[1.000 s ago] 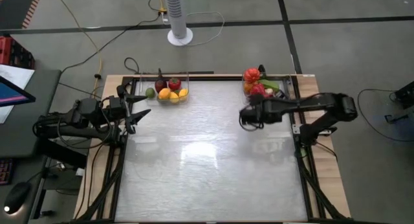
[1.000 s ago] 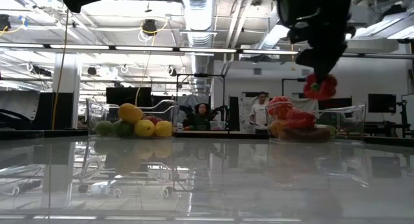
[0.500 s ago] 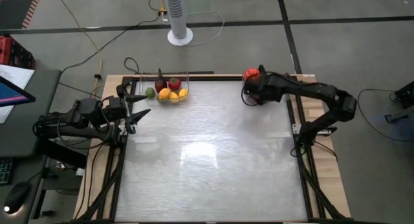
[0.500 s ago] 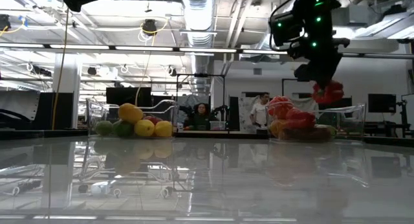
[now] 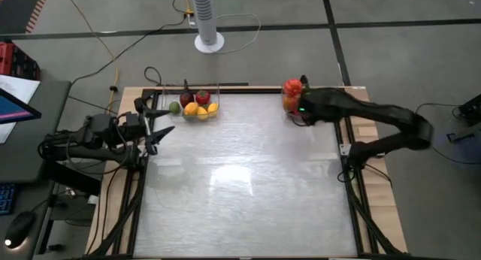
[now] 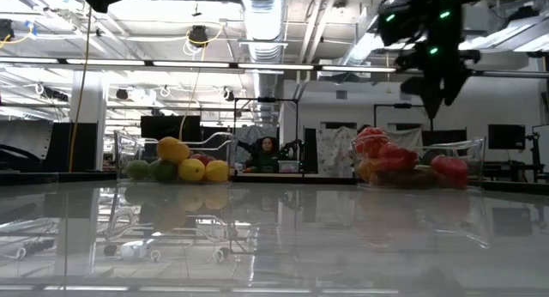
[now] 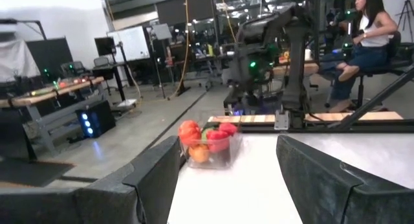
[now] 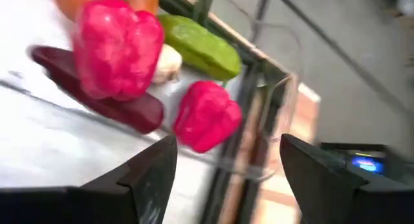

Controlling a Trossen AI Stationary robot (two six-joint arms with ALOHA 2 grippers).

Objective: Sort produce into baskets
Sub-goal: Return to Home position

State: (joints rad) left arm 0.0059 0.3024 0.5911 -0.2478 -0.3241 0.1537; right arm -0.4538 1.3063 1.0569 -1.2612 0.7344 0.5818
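- Evidently the sorting is nearly finished. All the produce in view lies inside the two bins and none shows on the pale glossy counter (image 5: 240, 192), so I judge the step in hand to be pulling the arms back to rest.
- At about 9 o'clock, by the counter's edge, waits the left gripper (image 7: 226, 166), its jaws spread and empty.
- At 11 o'clock, near the far edge, stands the left shallow clear-plastic bin (image 6: 129, 147). It holds round green limes (image 6: 137, 170), yellow lemons (image 6: 191, 169) and some red pieces I cannot identify.
- At 1 o'clock stands the right shallow clear-plastic bin (image 6: 472, 158).
  - A glossy red bell pepper (image 8: 207, 114) lies close to the bin's wall.
  - Just beside it is a long dark purple eggplant (image 8: 97, 98), with a second, larger red pepper (image 8: 119, 46) resting over it.
  - Behind them sit a white garlic bulb (image 8: 167, 62), a smooth green cucumber (image 8: 197, 46) and an orange tomato (image 8: 107, 0).
- The right gripper (image 8: 228, 153) hangs above this bin, jaws released with nothing between them, clear of the peppers.
- The next move calls for lifting that arm and drawing it back towards 3 o'clock. The fingers should stay off the bin's thin wall, since such a light bin would likely slide if nudged.
- Farthest off, at 12 o'clock on the floor beyond the counter, stands a white tower fan (image 5: 204, 19).
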